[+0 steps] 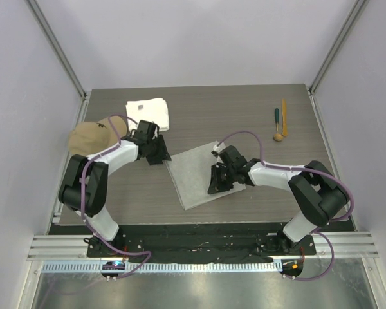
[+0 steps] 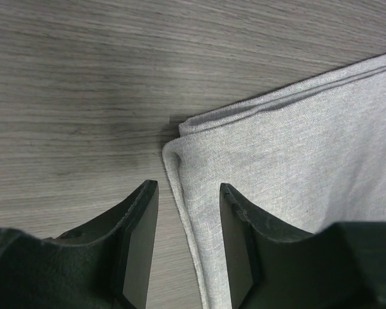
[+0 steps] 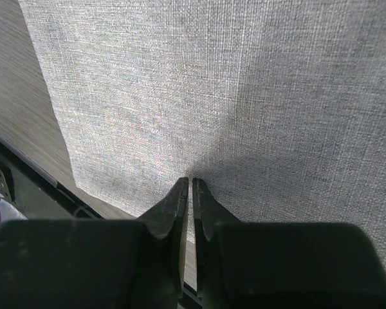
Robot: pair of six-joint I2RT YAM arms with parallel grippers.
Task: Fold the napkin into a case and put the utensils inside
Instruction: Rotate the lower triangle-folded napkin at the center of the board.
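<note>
The light-grey napkin (image 1: 193, 177) lies folded flat in the middle of the table. My left gripper (image 1: 156, 154) hovers open at its far left corner. In the left wrist view the fingers (image 2: 188, 187) straddle the doubled edge of the napkin (image 2: 296, 154) without gripping it. My right gripper (image 1: 213, 187) is shut, and its tips (image 3: 191, 180) rest on the flat napkin (image 3: 212, 84) near its front edge. The utensils lie at the far right: a teal-handled spoon with a round wooden head and an orange stick.
A white folded towel (image 1: 148, 114) sits at the back left, with a tan cap (image 1: 90, 136) beside the left arm. Walls close in the table on both sides. The black rail at the near edge shows in the right wrist view.
</note>
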